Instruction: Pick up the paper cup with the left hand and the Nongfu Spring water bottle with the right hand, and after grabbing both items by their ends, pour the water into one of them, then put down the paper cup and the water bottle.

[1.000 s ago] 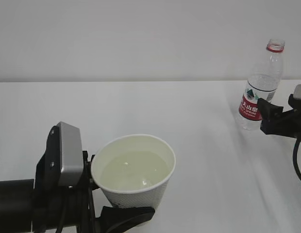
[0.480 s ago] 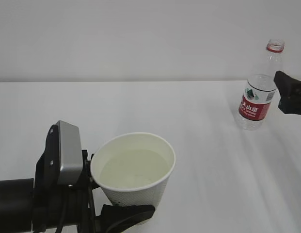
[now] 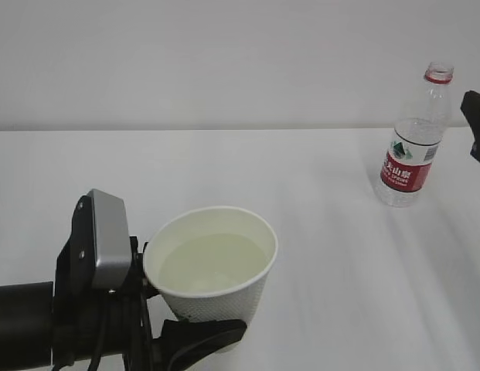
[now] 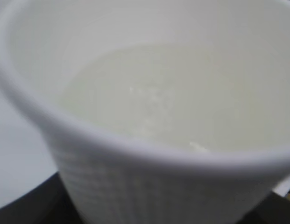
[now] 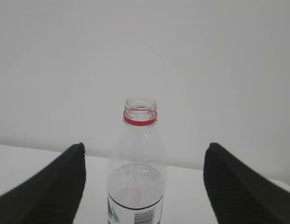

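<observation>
Now your remaining job looks like setting the cup [image 3: 211, 267] down, so treat it gently. Your left gripper [image 3: 166, 317] is clamped around the cup low on its wall, at the near left of the surface [image 3: 325, 270], and the cup holds water [image 3: 210, 263] to well over half its depth. Whether its base already touches the surface I cannot tell, so lower straight and slowly, keep the rim level, and let go only once the cup stands on its own. Part the jaws wide before you draw back, or a finger may drag the thin paper wall and tip it.

Your right gripper [image 5: 144, 182] is open and holding nothing, its two fingers well apart on either side of the bottle [image 3: 415, 139] in the wrist view. That bottle stands upright and uncapped at the far right of the surface, partly full. Keep that arm clear of it as you back away; a light nudge could topple it.
</observation>
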Tool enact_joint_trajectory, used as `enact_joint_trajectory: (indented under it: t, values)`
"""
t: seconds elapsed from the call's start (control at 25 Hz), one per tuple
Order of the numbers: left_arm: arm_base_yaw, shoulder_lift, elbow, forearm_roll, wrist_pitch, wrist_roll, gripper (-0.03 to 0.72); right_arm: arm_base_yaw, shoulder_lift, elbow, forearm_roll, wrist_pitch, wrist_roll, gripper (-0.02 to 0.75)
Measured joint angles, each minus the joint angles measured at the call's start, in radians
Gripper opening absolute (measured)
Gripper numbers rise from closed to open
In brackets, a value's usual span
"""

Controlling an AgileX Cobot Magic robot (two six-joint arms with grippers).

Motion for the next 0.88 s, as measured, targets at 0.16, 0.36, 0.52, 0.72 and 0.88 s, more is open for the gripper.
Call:
enact_joint_trajectory:
  t: [0.16,0.36,0.52,0.72,0.88]
  values:
    - [0.0,0.0,0.0,-0.011,0.0,0.0,0.501,0.0,-0.081,0.002,0.0,0.074,0.0,0.591]
    - [0.0,0.0,0.0,-0.013,0.0,0.0,0.501,0.0,-0.17,0.004,-0.002,0.16,0.0,0.591]
    - [0.0,0.0,0.0,-0.015,0.0,0.0,0.501,0.0,-0.228,0.004,-0.015,0.223,0.0,0.591]
    - [0.0,0.0,0.0,-0.039,0.0,0.0,0.501,0.0,-0.254,0.004,-0.017,0.258,0.0,0.591]
    - [0.0,0.0,0.0,-0.081,0.0,0.029,0.501,0.0,-0.254,0.004,-0.017,0.265,0.0,0.591]
